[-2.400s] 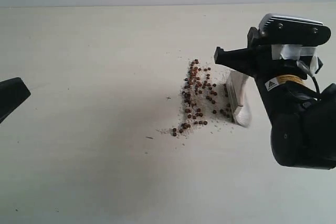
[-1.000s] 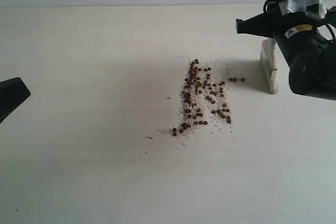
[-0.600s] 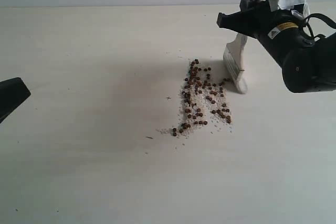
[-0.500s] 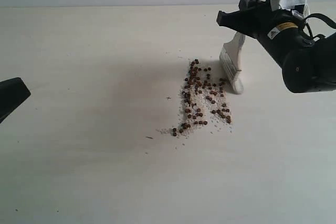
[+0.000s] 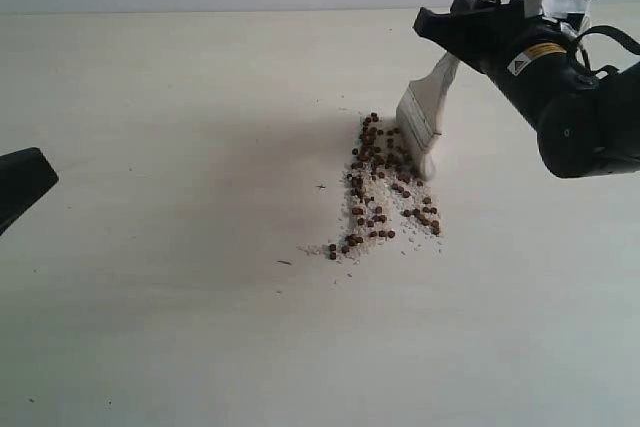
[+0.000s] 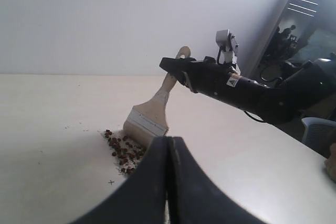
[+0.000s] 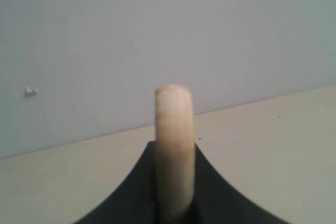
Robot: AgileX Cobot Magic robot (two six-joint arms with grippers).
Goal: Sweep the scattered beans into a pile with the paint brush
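Jaws around paint brush [image 7: 174, 129] handle

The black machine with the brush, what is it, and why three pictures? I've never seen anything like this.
It is a robot with two arms, each ending in a two-fingered hand. One picture comes from a camera apart from the arms; the other two from cameras on the wrists. On the pale table lie small reddish-brown beans mixed with fine white grains. The right hand is shut on the handle of a paint brush, whose bristles meet the edge of the beans. Its wrist picture shows mostly the handle's end. The left hand is shut, empty, off to the side.
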